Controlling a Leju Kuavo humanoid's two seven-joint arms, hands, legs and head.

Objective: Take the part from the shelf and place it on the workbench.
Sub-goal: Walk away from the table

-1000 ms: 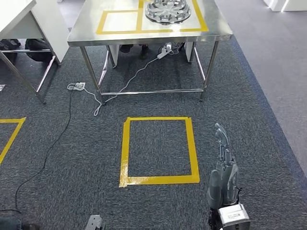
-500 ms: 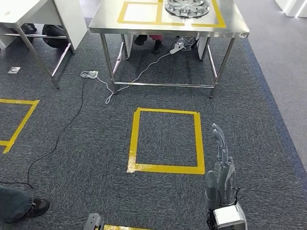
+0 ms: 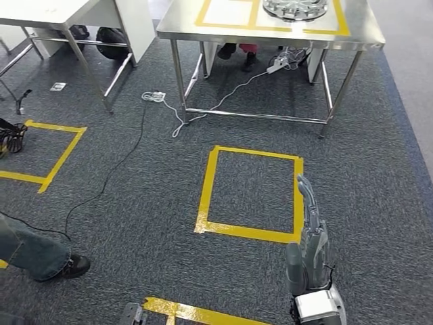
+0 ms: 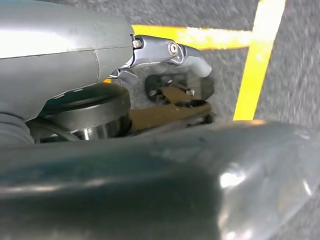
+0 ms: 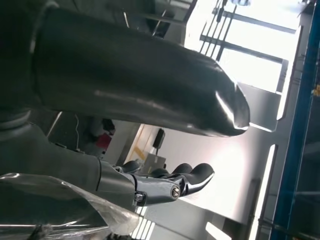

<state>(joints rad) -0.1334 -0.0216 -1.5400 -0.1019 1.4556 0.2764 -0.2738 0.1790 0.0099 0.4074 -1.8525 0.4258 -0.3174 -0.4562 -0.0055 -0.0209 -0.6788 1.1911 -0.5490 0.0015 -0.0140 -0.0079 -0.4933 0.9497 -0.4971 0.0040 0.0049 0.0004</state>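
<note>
You have the right hand [image 3: 308,247] low at the near right of the head view, fingers stretched out straight and together, holding nothing, over the dark grey carpet [image 3: 132,203]. In the right wrist view the same hand [image 5: 166,185] shows its fingers extended together in a line, with nothing between them and the thumb.

Your left hand [image 4: 171,52] shows in the left wrist view, one finger reaching out over the carpet and yellow tape; whether it is apart or closed you cannot tell from that view.

The part [image 3: 294,8], a silver wheel-like disc, lies on the steel bench [image 3: 367,30] at the far side, inside a yellow-taped rectangle, partly cut off by the picture's edge.

Between you and the bench, a yellow tape square [image 3: 250,193] is marked on the carpet, just left of the right hand's fingertips. Another taped outline [image 3: 49,152] lies at the far left. A white cable [image 3: 224,101] runs under the bench to a power strip [image 3: 153,97]. A person's leg and shoe [image 3: 49,257] stand at the near left.
</note>
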